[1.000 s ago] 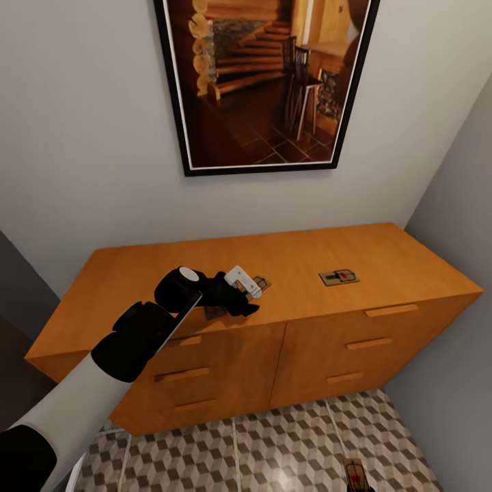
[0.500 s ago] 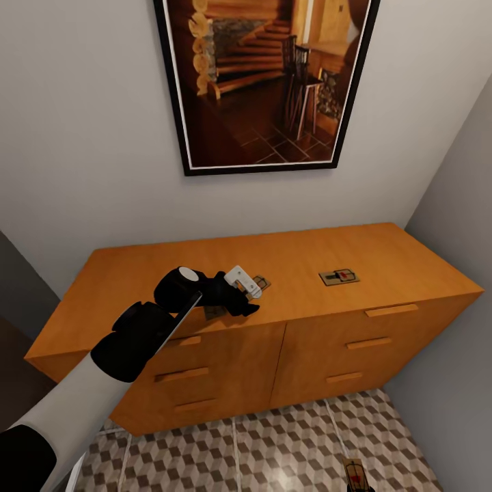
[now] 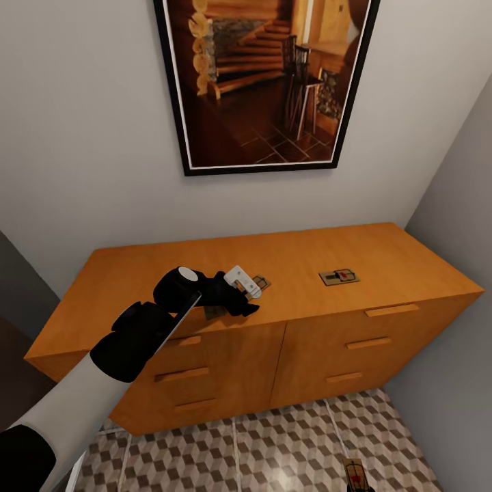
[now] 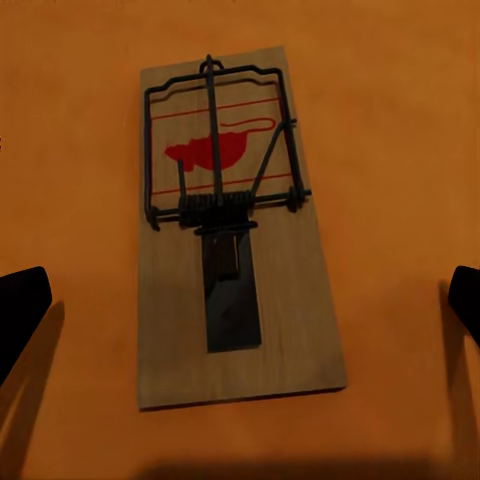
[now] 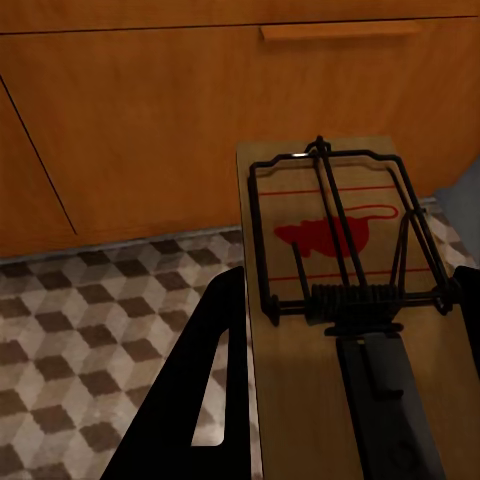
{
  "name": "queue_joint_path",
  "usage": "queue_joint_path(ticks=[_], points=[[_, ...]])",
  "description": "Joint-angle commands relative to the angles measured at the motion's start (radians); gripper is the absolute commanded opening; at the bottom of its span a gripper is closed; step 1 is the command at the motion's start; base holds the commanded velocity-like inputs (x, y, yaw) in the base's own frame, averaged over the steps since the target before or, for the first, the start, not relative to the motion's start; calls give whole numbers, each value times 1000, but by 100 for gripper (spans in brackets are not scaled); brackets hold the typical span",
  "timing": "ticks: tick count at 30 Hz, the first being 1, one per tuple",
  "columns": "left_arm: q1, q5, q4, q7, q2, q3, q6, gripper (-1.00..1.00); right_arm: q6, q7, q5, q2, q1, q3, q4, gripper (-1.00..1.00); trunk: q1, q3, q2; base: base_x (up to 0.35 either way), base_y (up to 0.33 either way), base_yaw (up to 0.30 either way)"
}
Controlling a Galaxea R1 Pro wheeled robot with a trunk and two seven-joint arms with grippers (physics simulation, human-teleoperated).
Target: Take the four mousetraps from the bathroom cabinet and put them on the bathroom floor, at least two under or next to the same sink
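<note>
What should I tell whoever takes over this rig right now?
Left gripper: open, fingers straddling a tan wooden mousetrap lying on top of the orange-brown wooden cabinet, not yet closed.
Right gripper: shut on a second mousetrap, low over the cube-patterned tile floor.
A third trap lies further right on the cabinet top.
Left: grasp, carry both down, fetch the rest.

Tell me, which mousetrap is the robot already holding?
The mousetrap clamped in the right gripper above the floor tiles; the others lie on the cabinet.

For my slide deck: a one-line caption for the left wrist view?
Open left gripper poised over a mousetrap lying flat on the cabinet top.
</note>
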Motion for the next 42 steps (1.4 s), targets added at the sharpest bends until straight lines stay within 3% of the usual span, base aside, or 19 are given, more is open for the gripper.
queue_joint_path(ticks=[1,3,4,28,42], points=[[-1,-19,40,-7,1,-2,2,100,-2,-6,9,0,0,-3,0,-100,0,-1,0,0,0,0],[0,-19,39,-7,2,-2,2,100,-2,-6,9,0,0,-3,0,-100,0,-1,0,0,0,0],[0,-19,39,-7,2,-2,2,-100,-2,-6,9,0,0,-3,0,-100,0,-1,0,0,0,0],[2,-19,53,-7,1,-1,2,-100,-2,-6,9,0,0,-3,0,-100,0,-1,0,0,0,0],[2,-22,-9,-7,-8,6,2,-100,-3,-6,9,0,0,-3,0,-100,0,-1,0,0,0,0]])
